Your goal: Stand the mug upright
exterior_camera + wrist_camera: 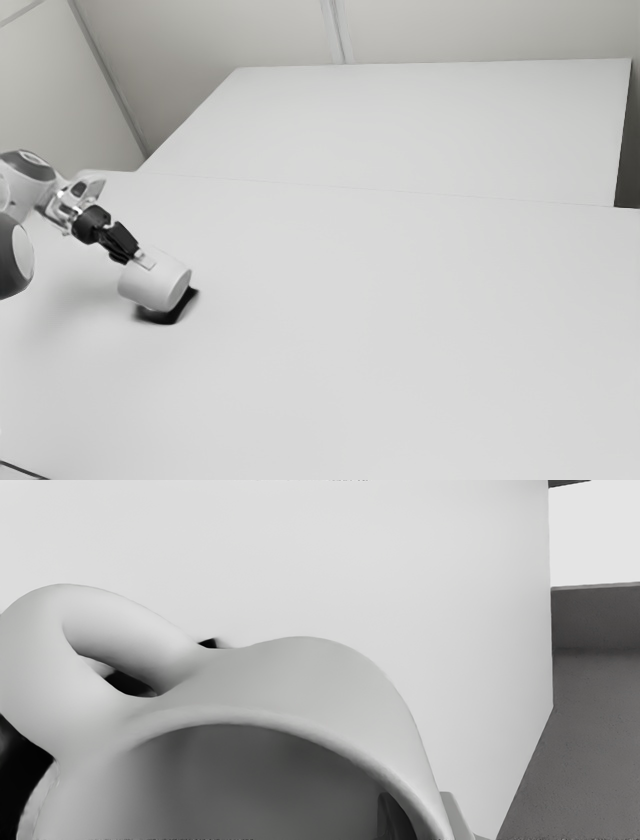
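Gripper (143,260) pinched wall (432,807) of tilted mug (152,283); likely needed slow base-down turn, firm hold, release only once base (179,290) sat flat.

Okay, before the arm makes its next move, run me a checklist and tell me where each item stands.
1. Mug wall between the fingers: ok. One finger is inside the mug, the other outside.
2. Handle away from the fingers: ok, it juts out from another part of the side.
3. Mug upright: not ok, it's tipped, its mouth toward the hand.
4. Mug off the table: cannot tell, though a dark shadow lies beneath.
5. Grip firm enough to turn it: cannot tell.
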